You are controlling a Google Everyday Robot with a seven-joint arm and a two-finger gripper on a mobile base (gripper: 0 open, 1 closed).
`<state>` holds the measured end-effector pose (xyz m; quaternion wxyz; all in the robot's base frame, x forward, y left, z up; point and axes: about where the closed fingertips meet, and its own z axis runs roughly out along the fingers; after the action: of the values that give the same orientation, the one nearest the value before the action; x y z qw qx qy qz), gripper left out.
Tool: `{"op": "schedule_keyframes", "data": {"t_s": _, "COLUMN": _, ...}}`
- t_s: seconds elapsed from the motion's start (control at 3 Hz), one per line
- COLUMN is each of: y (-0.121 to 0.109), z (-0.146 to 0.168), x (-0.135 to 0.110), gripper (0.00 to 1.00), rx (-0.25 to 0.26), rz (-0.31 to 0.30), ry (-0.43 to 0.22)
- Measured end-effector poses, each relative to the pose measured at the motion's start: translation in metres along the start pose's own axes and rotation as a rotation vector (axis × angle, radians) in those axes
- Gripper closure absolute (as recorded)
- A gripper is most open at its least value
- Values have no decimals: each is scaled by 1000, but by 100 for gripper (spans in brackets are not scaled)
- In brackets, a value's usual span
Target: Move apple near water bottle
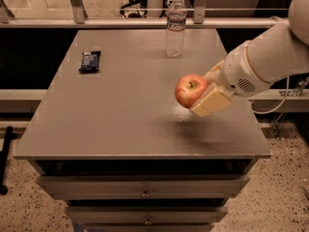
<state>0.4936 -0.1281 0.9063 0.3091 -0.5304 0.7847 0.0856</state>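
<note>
In the camera view, a grey table (120,124) fills the middle, its flat matte top narrowing toward the far edge. Three loose things show: one apple, one bottle and one snack bar.

The snack bar (90,61), a dark, flat, oblong wrapper, lies on the far left of the top, well apart from the rest. The bottle (175,28) stands upright near the far edge, a little right of centre. It is clear ribbed plastic with a pale band and a white cap. Nothing lies between it and the apple, only bare tabletop.

The apple (189,91) is round, red with yellowish patches, its stem dimple tilted to face the camera. It hangs clear of the top on the right side, nearer than the bottle, with a soft shadow (193,129) on the surface under it. The gripper (200,94) is clamped on it from the right, with one tan blocky finger (211,102) below the fruit and the other above and behind it.

The arm (270,57), smooth white and rounded, reaches in from the upper right. A pale cable (285,93) loops below it, off the table's right side.

Under the top are two drawer fronts (145,185), each with a small knob. A metal rail (120,23) with upright posts runs behind the far edge. The floor (280,202) is speckled.
</note>
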Motion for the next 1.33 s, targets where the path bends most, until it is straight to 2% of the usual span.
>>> {"op": "schedule_keyframes", "data": {"t_s": 0.33, "y": -21, "z": -35, "x": 10, "gripper": 100, "rx": 56, "rz": 3, "ry": 24}}
{"op": "schedule_keyframes", "data": {"t_s": 0.67, "y": -22, "z": -35, "x": 10, "gripper": 100, "rx": 59, "rz": 4, "ry": 22}}
{"op": "schedule_keyframes", "data": {"t_s": 1.0, "y": -46, "z": -27, "x": 6, "gripper": 100, "rx": 82, "rz": 19, "ry": -9}}
{"op": "schedule_keyframes", "data": {"t_s": 1.33, "y": -90, "z": -12, "x": 0, "gripper": 100, "rx": 113, "rz": 59, "ry": -58}}
